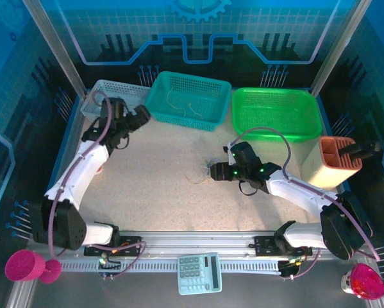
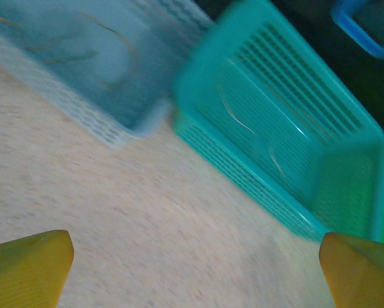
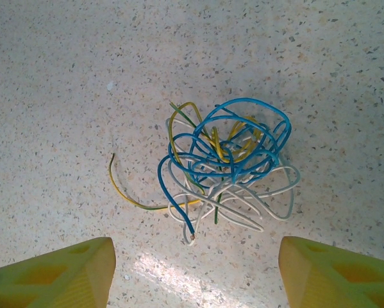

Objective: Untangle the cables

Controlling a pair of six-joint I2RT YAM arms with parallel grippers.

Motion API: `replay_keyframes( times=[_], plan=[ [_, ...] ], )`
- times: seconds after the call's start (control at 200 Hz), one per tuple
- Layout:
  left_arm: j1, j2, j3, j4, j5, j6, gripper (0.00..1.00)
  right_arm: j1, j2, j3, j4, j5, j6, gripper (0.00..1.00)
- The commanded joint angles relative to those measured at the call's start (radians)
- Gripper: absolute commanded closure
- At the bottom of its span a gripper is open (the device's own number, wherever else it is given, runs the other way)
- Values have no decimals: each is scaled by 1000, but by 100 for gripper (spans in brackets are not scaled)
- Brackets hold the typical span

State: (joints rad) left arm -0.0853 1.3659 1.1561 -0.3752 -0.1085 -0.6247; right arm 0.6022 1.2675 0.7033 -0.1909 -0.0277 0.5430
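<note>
My right pincer [image 3: 195, 273] hangs open and empty above the table [image 3: 63, 77]; the cables [image 3: 227, 160] lie in one tangle just ahead, roughly midway between its fingertips [image 3: 57, 276]

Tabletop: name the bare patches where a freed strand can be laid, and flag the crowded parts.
Bare: the wide stretch of tabletop between the left arm and the cable tangle, and the strip in front of the teal basket. Crowded: around the right arm, the green basket and the orange holder.
</note>
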Motion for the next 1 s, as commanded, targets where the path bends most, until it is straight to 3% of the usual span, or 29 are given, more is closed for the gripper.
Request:
replay_keyframes(
  times=[0.0, 0.24, 0.67, 0.75, 0.99],
  plan=[
    [105, 95, 45, 1, -9, -65, 1, 11, 5, 36, 7, 0, -20, 31],
    [255, 355, 263, -40, -41, -178, 1, 10, 7, 49, 2, 5, -38, 30],
    [283, 672, 619, -228, -116, -228, 1, -11, 23, 112, -18, -14, -70, 30],
    [282, 683, 630, -269, -156, -260, 1, -21, 30, 116, -18, -18, -73, 30],
    [285, 665, 538, -180, -163, -266, 1, -43, 51, 114, -1, -44, -74, 30]
  ],
)
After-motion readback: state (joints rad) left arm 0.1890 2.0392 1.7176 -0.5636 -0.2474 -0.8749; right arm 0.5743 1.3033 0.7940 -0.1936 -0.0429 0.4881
